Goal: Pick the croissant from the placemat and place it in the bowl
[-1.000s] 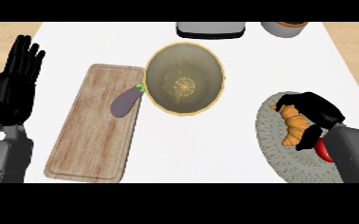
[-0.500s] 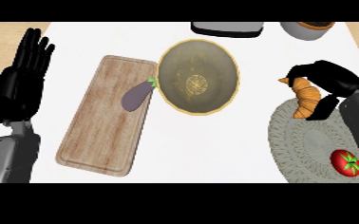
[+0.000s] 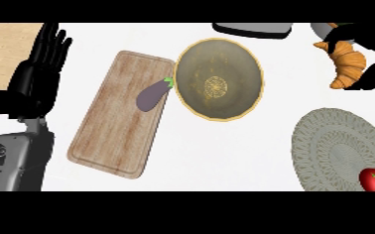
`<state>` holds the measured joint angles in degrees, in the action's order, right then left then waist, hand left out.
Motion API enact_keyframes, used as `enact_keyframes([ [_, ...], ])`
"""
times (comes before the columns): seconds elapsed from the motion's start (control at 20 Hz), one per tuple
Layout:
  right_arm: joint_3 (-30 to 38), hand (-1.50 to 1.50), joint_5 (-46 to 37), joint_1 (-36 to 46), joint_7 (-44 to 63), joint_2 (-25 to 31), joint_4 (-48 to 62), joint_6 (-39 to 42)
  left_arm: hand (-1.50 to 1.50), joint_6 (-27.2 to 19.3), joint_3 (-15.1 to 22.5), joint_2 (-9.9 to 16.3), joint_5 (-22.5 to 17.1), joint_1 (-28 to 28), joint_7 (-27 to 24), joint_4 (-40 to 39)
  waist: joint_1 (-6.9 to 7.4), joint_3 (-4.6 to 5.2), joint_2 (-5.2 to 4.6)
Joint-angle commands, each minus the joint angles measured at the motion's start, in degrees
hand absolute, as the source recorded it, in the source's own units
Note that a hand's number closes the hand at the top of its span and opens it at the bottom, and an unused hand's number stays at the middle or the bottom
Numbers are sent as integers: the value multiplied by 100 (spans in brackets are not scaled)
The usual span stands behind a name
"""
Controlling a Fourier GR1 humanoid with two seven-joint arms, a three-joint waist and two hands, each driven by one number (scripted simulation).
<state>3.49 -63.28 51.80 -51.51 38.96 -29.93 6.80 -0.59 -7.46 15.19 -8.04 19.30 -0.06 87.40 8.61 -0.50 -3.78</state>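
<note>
Head view: croissant (image 3: 347, 68) is held by the right robot hand (image 3: 350, 33) at 2 o'clock, off the placemat (image 3: 333, 146); carry step judged underway, next a shift toward 9 o'clock over the bowl (image 3: 218, 79) is needed.

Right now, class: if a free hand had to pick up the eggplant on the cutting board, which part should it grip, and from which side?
Grip the eggplant across its plump purple middle, coming from above. It lies flat and slanted on the cutting board, green stem toward the bowl, so fingers should probably close across its width, away from the narrow stem.
</note>
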Motion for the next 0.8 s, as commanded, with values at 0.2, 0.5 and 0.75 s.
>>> enact_keyframes([
  [0.2, 526, 150, 702, 1125, -1227, 368, 666, 718, 0, -82, 2, -34, 22, 120, 109, -69, -33, 10, 84],
  [0.5, 697, 150, 1244, 1667, -1682, 330, 962, 1348, 0, -66, -2, -26, 65, 6, 53, -185, -137, 23, 129],
  [0.75, 641, 150, 1603, 2164, -1515, -85, 1254, 2161, 0, -85, -42, 6, 116, 63, -48, -308, -214, 43, 167],
])
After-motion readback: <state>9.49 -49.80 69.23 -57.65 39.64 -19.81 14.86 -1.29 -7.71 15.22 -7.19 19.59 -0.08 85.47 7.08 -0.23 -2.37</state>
